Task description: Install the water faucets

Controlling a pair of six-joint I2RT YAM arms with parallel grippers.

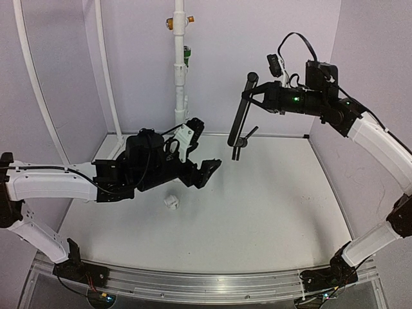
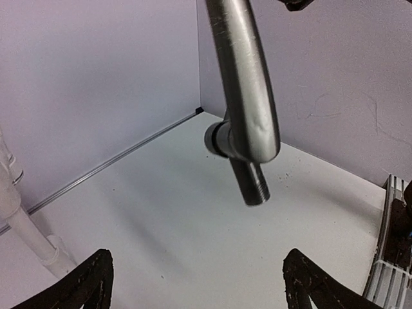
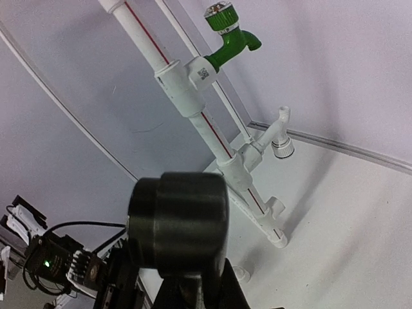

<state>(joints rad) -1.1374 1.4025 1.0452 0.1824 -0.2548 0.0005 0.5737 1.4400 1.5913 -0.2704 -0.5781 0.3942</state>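
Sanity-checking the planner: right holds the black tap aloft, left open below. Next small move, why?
Probably ease the left gripper forward around the threaded end of the black tap: it hangs from the right gripper just ahead of the open left fingers, untouched.

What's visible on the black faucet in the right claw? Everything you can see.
The black faucet is a long, slim dark-metal rod, scuffed and greyish up close. A round cap tops it. Near the lower end a short side piece juts out, and the bottom ends in a threaded stub. It hangs nearly upright, slightly tilted, in the air above the table, touching nothing but the right claw, which is shut on its upper part.
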